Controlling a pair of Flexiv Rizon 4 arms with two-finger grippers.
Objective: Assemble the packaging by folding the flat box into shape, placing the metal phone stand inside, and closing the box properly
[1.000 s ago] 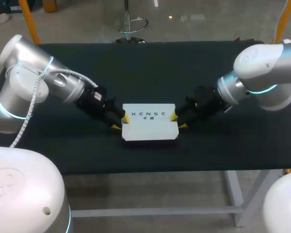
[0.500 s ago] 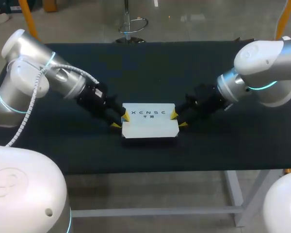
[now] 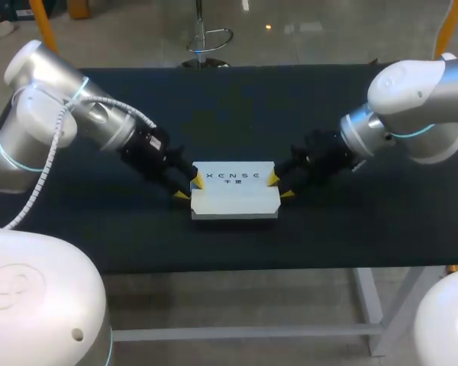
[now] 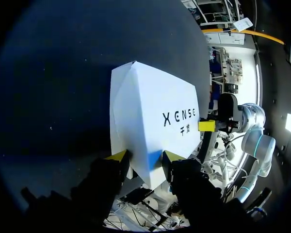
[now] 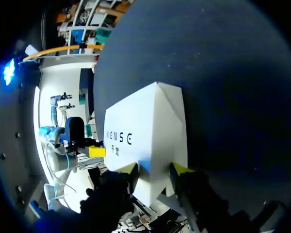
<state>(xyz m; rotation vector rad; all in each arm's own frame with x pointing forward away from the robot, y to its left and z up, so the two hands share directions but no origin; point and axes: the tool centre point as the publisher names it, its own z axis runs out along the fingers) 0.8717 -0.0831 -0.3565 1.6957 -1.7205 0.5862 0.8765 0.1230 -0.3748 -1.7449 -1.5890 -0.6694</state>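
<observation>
A white box (image 3: 234, 191), its front flap not yet tucked in, with dark lettering on its lid lies in the middle of the black table (image 3: 229, 107). My left gripper (image 3: 188, 188) is at the box's left end and my right gripper (image 3: 278, 187) at its right end. In the left wrist view the box (image 4: 150, 116) has its near end between the two yellow tips of the gripper (image 4: 144, 156), both touching it. The right wrist view shows the same at the other end of the box (image 5: 145, 131), inside that gripper (image 5: 155, 169). The metal phone stand is not in sight.
The black tabletop is bare around the box, with open room behind it and to both sides. The table's front edge (image 3: 237, 267) runs a short way in front of the box.
Both arms have shifted slightly while keeping their hold on the box's ends. The box sits level, as before.
</observation>
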